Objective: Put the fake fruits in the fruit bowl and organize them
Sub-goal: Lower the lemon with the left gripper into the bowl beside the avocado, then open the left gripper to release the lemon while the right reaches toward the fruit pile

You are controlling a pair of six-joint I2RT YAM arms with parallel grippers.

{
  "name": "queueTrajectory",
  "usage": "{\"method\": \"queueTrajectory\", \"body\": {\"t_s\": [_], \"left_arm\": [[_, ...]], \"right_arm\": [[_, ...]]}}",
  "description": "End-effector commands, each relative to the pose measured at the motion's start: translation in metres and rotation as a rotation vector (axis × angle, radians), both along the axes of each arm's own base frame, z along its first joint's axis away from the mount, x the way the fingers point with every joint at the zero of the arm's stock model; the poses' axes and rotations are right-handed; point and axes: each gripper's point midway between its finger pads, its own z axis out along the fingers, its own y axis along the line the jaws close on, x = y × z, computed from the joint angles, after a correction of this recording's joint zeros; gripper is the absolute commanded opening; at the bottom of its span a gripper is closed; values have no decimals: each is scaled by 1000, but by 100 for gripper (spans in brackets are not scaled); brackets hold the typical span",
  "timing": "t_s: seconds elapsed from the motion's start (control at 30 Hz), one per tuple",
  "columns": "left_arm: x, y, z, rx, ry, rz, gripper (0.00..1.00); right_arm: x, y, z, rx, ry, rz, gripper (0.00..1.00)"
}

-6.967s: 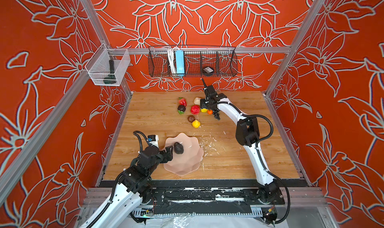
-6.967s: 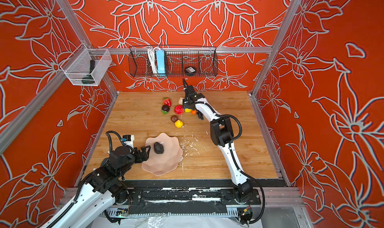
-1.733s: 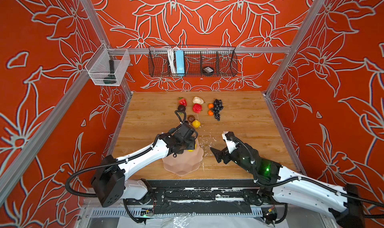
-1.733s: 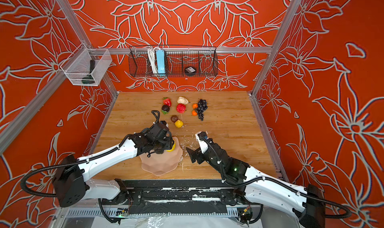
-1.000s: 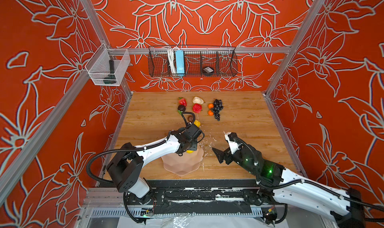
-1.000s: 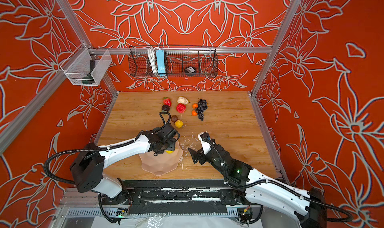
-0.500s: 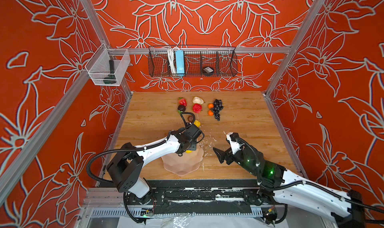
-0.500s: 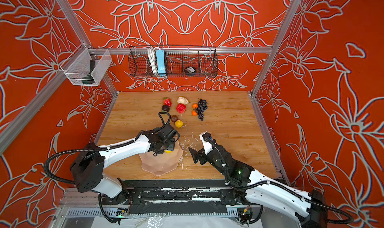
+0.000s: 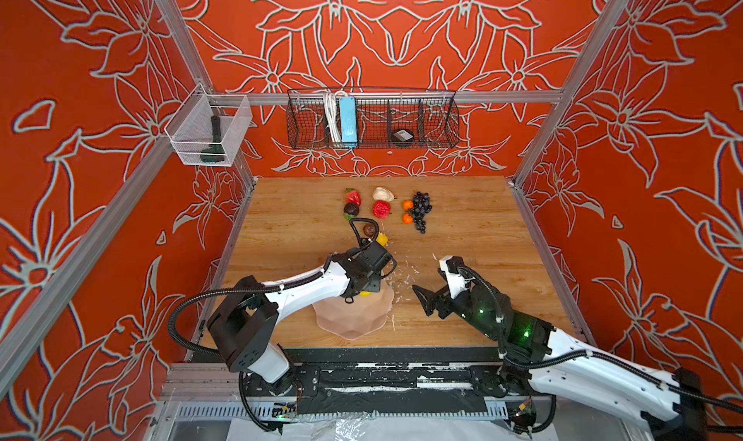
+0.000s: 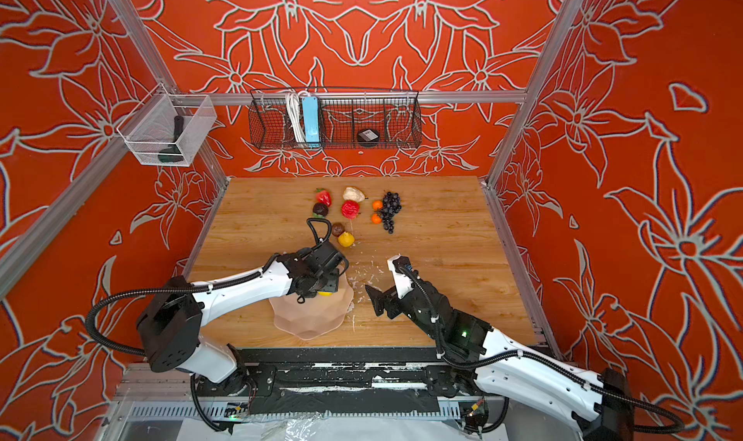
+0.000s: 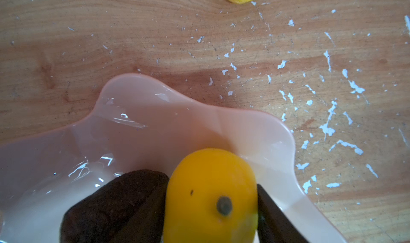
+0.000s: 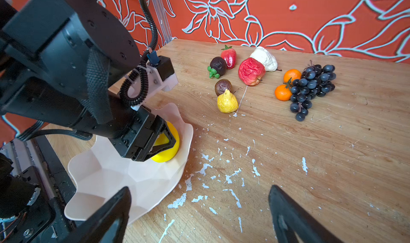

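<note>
The pale pink fruit bowl (image 9: 354, 318) (image 10: 309, 318) (image 12: 106, 173) stands near the table's front edge. My left gripper (image 9: 364, 291) (image 11: 210, 186) reaches into its far right part, shut on a yellow lemon (image 11: 210, 193) (image 12: 165, 155) (image 10: 325, 293) that sits low in the bowl. A dark avocado (image 11: 111, 199) lies in the bowl against the lemon. On the far table lie a strawberry (image 9: 353, 197), a beige fruit (image 9: 382, 194), a red apple (image 9: 381, 209), a mangosteen (image 9: 351, 209), two oranges (image 9: 408, 205), grapes (image 9: 421, 211), a brown fruit (image 9: 369, 229) and a yellow pear (image 9: 382, 239). My right gripper (image 9: 428, 300) (image 12: 199, 187) hangs open and empty, right of the bowl.
White flakes (image 9: 402, 276) litter the wood between the bowl and the fruits. A black wire basket (image 9: 372, 123) and a clear bin (image 9: 207, 131) hang on the walls. The left arm's cable loop (image 9: 360, 227) arches beside the brown fruit.
Seven seconds ago the right gripper was back among the fruits and the left beside the bowl. Over the last second the left gripper has held the lemon in the bowl, and the right has hardly moved.
</note>
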Motion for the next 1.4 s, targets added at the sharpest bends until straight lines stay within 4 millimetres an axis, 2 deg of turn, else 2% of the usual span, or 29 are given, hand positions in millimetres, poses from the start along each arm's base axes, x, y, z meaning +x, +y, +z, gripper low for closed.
{"method": "queueTrajectory", "body": {"t_s": [0.0, 0.7, 0.87, 1.1, 1.2, 1.37], "left_arm": [[-5, 9, -5, 33, 8, 27, 63], [-3, 9, 3, 29, -9, 29, 69], [-3, 10, 8, 25, -18, 29, 70], [-2, 8, 25, 3, -46, 17, 77], [-2, 9, 34, -8, -58, 17, 81], [-7, 12, 61, -72, -124, -1, 84]], "right_arm": [[2, -3, -5, 8, 11, -22, 97], [2, -1, -7, 3, 20, -18, 97], [2, 0, -8, 2, 24, -14, 97], [3, 1, -6, -1, 22, -15, 97], [13, -5, -8, -54, 48, -80, 97], [43, -21, -23, -151, 227, -159, 96]]}}
